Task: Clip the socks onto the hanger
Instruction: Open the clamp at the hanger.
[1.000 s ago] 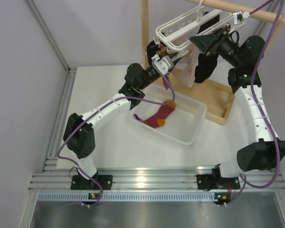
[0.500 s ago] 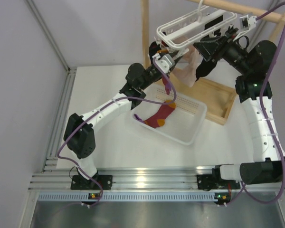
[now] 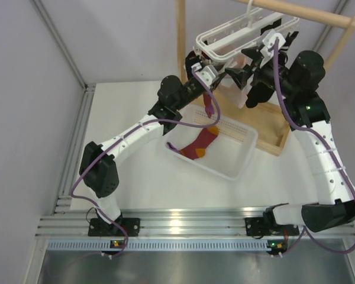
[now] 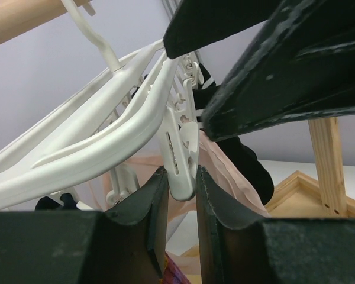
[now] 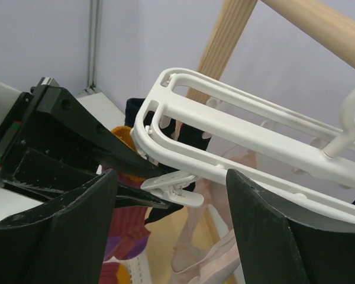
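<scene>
The white lattice hanger point(image 3: 236, 32) hangs from the wooden rod; it also shows in the left wrist view point(image 4: 106, 148) and the right wrist view point(image 5: 254, 127). My left gripper point(image 3: 202, 70) point(image 4: 181, 171) is at its left end, fingertips shut on one dangling white peg point(image 4: 182, 171) point(image 5: 173, 189). A maroon-purple sock point(image 3: 208, 106) point(image 5: 127, 231) hangs just below that gripper; what holds it is hidden. Another maroon sock point(image 3: 198, 145) lies in the basket. My right gripper point(image 3: 241, 70) point(image 5: 170, 177) is open and empty, its jaws facing the same peg. A dark sock point(image 3: 257, 94) hangs from the hanger.
The white slotted basket point(image 3: 236, 168) sits below the hanger. The wooden rack has a top rod point(image 3: 307, 13), a post point(image 3: 179, 35) and a base frame point(image 3: 278, 127). A pale pink sheer garment point(image 5: 219, 260) hangs under the hanger between the two grippers.
My right gripper turned and shifted slightly beside the hanger, now facing the left gripper. My left gripper stayed at the hanger's corner.
</scene>
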Tool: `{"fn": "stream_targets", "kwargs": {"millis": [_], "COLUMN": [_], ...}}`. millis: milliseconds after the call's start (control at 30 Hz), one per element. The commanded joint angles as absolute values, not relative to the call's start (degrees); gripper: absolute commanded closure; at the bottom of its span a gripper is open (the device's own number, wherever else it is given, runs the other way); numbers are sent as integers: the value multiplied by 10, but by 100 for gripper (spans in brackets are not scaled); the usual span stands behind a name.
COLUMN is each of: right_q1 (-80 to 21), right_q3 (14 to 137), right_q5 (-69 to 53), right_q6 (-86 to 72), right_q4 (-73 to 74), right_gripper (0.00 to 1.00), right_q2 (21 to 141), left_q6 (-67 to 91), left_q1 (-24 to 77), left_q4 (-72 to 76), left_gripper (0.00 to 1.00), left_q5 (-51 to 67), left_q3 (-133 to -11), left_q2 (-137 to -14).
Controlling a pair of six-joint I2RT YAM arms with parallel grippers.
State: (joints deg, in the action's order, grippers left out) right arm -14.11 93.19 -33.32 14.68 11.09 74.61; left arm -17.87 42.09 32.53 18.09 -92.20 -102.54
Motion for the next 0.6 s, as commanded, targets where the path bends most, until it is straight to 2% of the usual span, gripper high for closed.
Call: {"fn": "stream_targets", "kwargs": {"millis": [0, 367, 567], "right_q1": [-160, -196, -194], "right_q3": [975, 1034, 1096], "right_q5": [-286, -207, -222], "right_q6": [202, 187, 88], "right_q4": [111, 118, 133], "right_gripper": [27, 28, 28], "right_q2": [765, 821, 836], "left_q6": [-209, -320, -439], "left_q1": [429, 446, 472], "left_q4": [323, 371, 427], "left_gripper": [100, 100, 100], "left_q5": [206, 213, 183], "left_q3": [-925, -897, -846], "left_q2": [-1014, -1013, -1008]}}
